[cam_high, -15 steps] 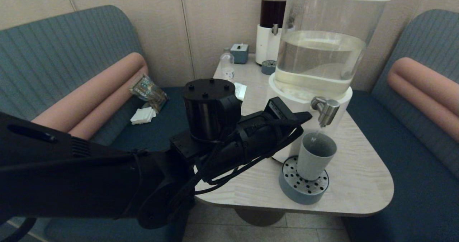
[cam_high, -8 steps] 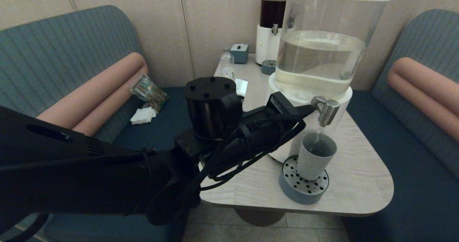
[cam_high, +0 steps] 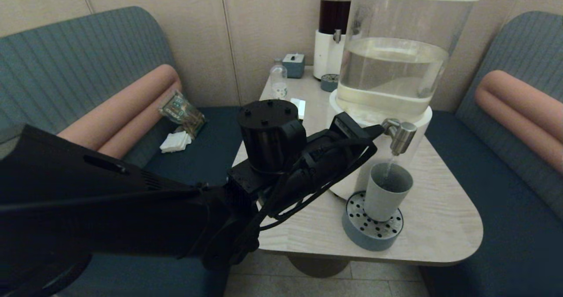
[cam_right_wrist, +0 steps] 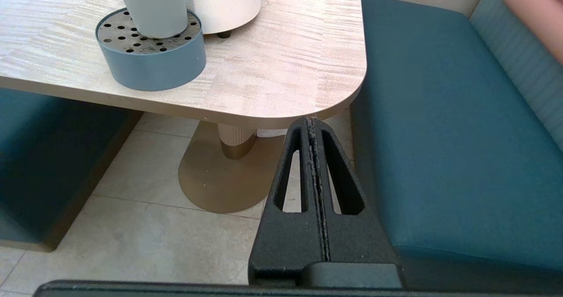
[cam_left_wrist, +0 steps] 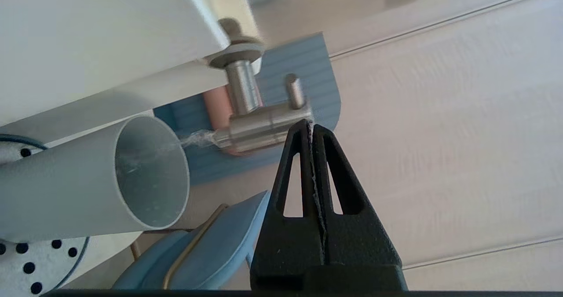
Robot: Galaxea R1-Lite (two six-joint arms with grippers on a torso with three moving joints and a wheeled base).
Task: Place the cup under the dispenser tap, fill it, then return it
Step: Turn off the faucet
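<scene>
your left gripper (cam_left_wrist: 309,125), fingers pressed together, pushes the dispenser tap (cam_high: 399,135) open so liquid streams into the cup (cam_high: 386,191) standing on the drip tray (cam_high: 371,232) directly below it.

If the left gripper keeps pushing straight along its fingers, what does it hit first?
The left gripper, shut, already has its tips against the dispenser tap at the lever end. Going on would press the tap itself; the cup lies off to the side.

Our left arm reaches across from eight o'clock toward two o'clock, wrist level, our left gripper (cam_left_wrist: 310,127) pressed closed at its tip. Our right gripper (cam_right_wrist: 311,121) hangs low at five o'clock, fingers together.
</scene>
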